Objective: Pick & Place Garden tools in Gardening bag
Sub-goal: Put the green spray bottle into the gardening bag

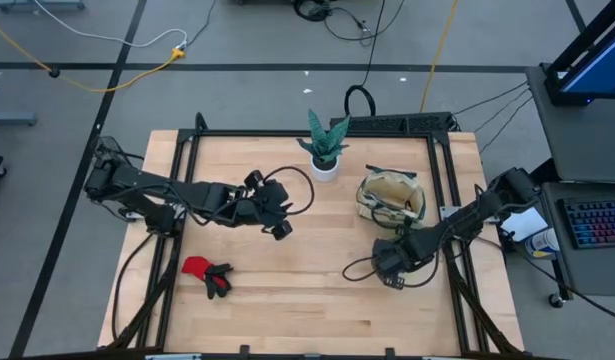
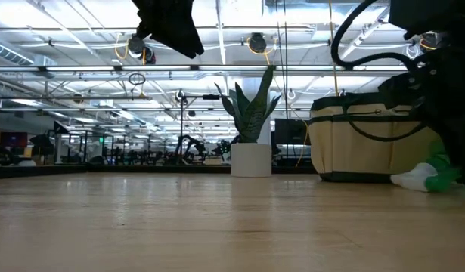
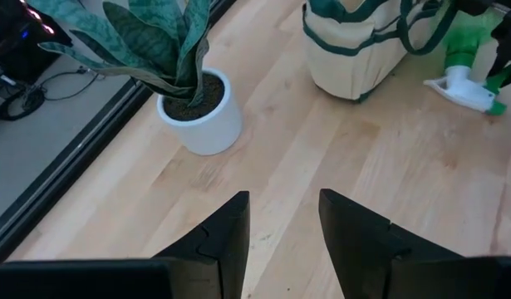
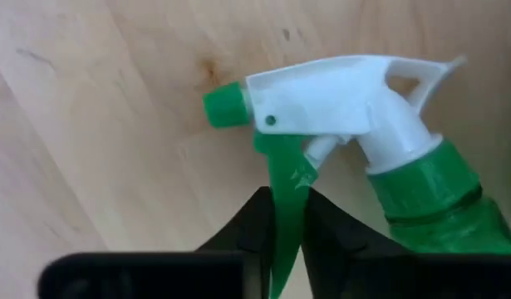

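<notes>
A green spray bottle (image 4: 421, 183) with a white head lies on the table in front of the beige gardening bag (image 1: 390, 195). It also shows in the low view (image 2: 427, 178) and the left wrist view (image 3: 464, 73). My right gripper (image 4: 284, 203) is down at the table, shut on the bottle's trigger; in the high view it (image 1: 390, 268) is just near of the bag. My left gripper (image 3: 284, 220) is open and empty, high above the table's middle (image 1: 280, 218). Red-and-black gloves (image 1: 207, 273) lie on the table at the near left. My right gripper pinches the spray bottle's green trigger (image 4: 282, 166) between its two fingers, just below the white head. The bottle lies on its side, with its white head (image 2: 410, 180) low on the table top.
A green plant in a white pot (image 1: 325, 152) stands at the far middle, left of the bag. The bag stands upright with its top open. Bare wood lies between the gloves and my right gripper.
</notes>
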You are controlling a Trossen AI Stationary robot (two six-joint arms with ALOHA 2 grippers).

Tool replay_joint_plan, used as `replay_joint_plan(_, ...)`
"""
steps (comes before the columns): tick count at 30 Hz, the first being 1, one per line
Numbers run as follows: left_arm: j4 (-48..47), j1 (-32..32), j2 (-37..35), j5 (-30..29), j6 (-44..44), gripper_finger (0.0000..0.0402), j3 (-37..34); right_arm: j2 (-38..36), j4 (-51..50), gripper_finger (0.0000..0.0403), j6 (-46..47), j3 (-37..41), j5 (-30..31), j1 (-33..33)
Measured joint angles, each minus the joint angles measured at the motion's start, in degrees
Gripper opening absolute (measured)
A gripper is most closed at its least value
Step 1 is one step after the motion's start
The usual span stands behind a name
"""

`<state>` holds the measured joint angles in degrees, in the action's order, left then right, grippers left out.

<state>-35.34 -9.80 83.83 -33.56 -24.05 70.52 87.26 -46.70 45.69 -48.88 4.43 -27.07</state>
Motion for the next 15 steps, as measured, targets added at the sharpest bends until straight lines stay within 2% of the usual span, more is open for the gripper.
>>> replay_joint_plan(7, 0.0, 0.0, 0.0, 0.0, 1.3, 0.0152, 0.0, -3.1, 5.8, 0.0035, 2.2, 0.0, -0.1, 0.0)
replay_joint_plan(11, -0.2, 0.0, 0.0, 0.1, 1.5, 0.0152, 0.0, -7.9, 11.6, 0.0038, 3.6, 0.0, 0.0, -0.2)
replay_joint_plan(15, -0.2, 0.0, 0.0, 0.1, 1.9, 0.0152, 0.0, -13.5, 18.2, 0.0030, 0.8, 0.0, 0.3, -0.4)
